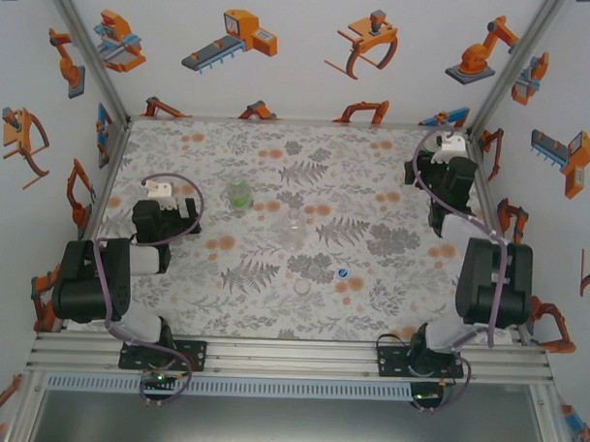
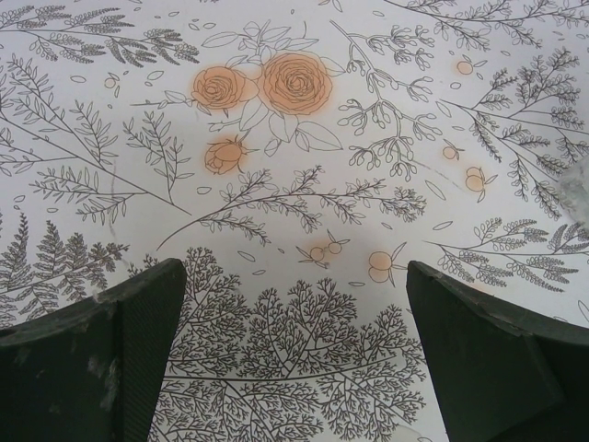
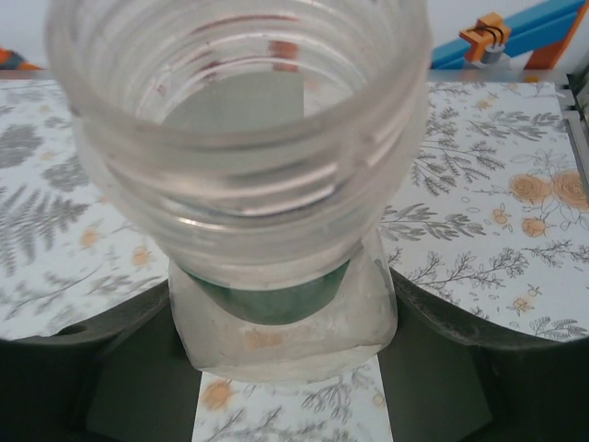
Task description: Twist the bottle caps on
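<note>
- Three bottles: one green bottle, one clear bottle, and one clear bottle with a green band.
- Two caps can be made out: one blue cap and one pale cap.
- Two robot arms: left arm, right arm.

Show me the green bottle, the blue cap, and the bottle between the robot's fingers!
green bottle (image 1: 239, 194): top external view, on its body.
blue cap (image 1: 343, 274): top external view, on its top face.
clear bottle (image 3: 241, 210): right wrist view, on its threaded neck.
</note>
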{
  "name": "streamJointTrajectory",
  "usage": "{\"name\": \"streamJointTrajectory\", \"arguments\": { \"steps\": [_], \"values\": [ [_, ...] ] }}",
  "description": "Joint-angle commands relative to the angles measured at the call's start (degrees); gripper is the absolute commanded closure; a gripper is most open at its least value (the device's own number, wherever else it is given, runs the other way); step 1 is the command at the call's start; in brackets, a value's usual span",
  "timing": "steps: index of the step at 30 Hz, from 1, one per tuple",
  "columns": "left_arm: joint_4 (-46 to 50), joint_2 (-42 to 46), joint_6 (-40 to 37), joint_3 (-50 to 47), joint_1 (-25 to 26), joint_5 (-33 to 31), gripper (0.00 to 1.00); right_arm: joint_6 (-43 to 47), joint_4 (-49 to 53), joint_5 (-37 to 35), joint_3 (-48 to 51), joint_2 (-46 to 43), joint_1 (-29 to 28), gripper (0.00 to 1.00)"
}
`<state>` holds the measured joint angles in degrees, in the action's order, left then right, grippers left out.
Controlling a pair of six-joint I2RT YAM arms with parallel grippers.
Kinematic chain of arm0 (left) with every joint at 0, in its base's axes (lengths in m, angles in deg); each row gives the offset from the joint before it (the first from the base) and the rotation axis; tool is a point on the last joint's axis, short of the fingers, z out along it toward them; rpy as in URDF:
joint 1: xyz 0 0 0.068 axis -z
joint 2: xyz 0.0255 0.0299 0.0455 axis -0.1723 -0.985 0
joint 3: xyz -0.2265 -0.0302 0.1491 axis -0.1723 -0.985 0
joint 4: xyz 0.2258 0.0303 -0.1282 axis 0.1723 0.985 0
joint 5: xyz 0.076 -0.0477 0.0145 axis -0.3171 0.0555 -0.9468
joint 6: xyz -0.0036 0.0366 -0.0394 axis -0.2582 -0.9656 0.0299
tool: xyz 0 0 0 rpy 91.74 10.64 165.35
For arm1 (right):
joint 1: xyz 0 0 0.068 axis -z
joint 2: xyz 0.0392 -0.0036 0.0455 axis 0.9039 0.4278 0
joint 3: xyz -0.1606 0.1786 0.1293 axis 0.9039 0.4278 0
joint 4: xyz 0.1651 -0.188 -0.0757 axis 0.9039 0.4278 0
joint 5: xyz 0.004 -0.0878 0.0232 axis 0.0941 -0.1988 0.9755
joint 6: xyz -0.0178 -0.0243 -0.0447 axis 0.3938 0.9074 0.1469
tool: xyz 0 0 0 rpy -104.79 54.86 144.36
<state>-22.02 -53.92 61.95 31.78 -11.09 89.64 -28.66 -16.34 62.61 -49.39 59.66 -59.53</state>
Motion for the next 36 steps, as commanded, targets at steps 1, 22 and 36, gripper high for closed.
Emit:
{"name": "streamJointTrajectory", "arguments": {
  "steps": [1, 22, 36],
  "values": [
    [2.99, 2.93, 0.84, 2.12, -0.19, 0.04, 0.03, 1.27, 8.18, 5.03, 2.08, -6.40, -0.82, 0.64],
    [35.70, 28.57, 5.88, 18.83, 6.68, -3.76, 0.02, 1.62, 33.09, 24.47, -2.31, -27.11, -11.21, 0.64],
    [43.11, 32.99, 10.02, 31.23, 24.15, 20.40, 0.03, -6.21, 28.33, 41.68, -3.39, -34.93, -15.03, 0.68]
  ]
}}
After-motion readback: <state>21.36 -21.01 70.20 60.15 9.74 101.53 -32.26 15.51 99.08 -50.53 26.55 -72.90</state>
